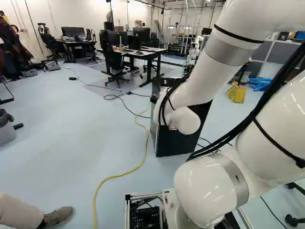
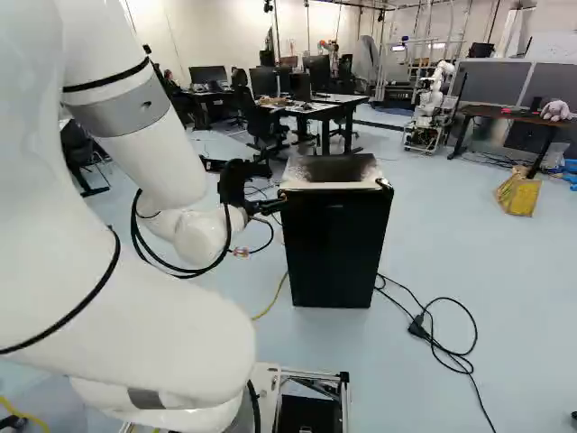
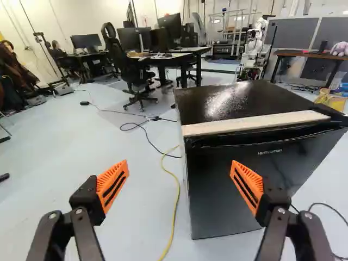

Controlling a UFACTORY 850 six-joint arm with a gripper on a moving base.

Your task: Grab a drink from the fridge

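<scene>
Your gripper (image 3: 179,162) is wide open. Its orange pads (image 3: 113,186) stand far apart and hold nothing, so it has room to go around or behind an edge. It is near the fridge (image 2: 335,244), by one front corner. One finger is in front of the door (image 3: 228,185), and the other is out past the side. That seems a good spot for getting at the door from its edge, but you can't tell which side the hinge is on.

You can't see the drink. It is most likely inside the fridge, since the door looks shut. So your first job is to get the door open.

The pale strip (image 3: 255,122) lies along the front of the top, with a dark gap under it. Maybe that gap is there to help you pull. Aim at the door's edge, not its flat front, or you may just push the fridge back. The yellow cord (image 3: 176,201) lies on the floor beside the fridge, so mind it if you drive the base.
</scene>
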